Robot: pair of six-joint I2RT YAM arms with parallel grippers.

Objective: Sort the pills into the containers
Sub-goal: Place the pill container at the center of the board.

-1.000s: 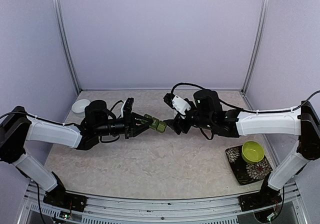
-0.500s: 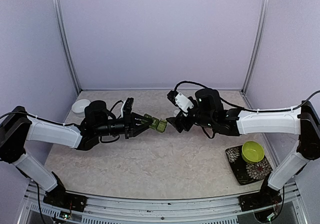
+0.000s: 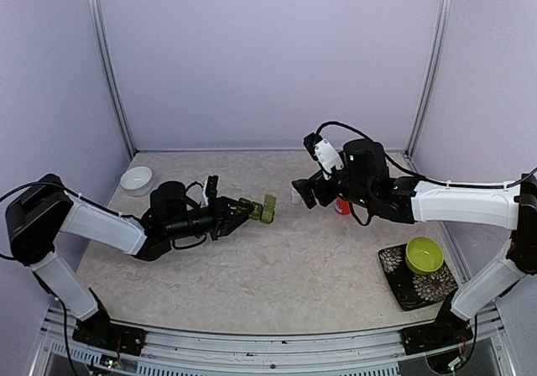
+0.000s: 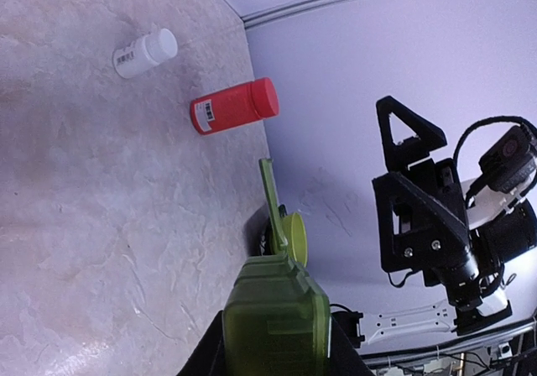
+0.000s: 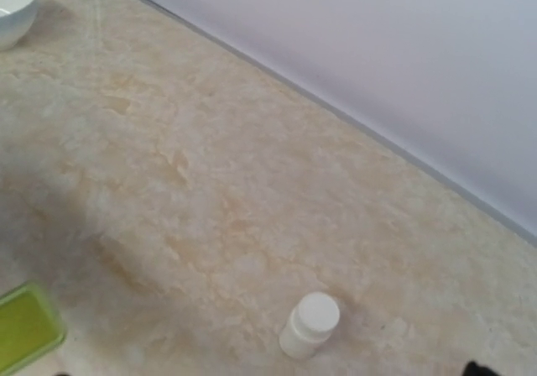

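My left gripper point(image 3: 244, 212) is shut on one end of the dark green pill box point(image 3: 258, 211), which it holds above the table. In the left wrist view the box point(image 4: 277, 317) fills the bottom between the black fingers point(image 4: 205, 361), and its far lid point(image 4: 270, 195) stands open. My right gripper point(image 3: 303, 194) hangs open to the right of the box, apart from it, with nothing in it. Its wrist view shows only a dark tip at the bottom right. No pills show in any view.
A white bottle point(image 5: 310, 324) stands below my right gripper, and a red-orange bottle point(image 4: 233, 106) stands just right of it. A white bowl point(image 3: 136, 179) sits at the back left. A lime-green bowl point(image 3: 424, 254) rests on a dark patterned plate point(image 3: 393, 263) at the right.
My right gripper has drawn back to the right, away from the pill box, and opened wider. The left arm has moved slightly down with the box, whose end lid now stands up.
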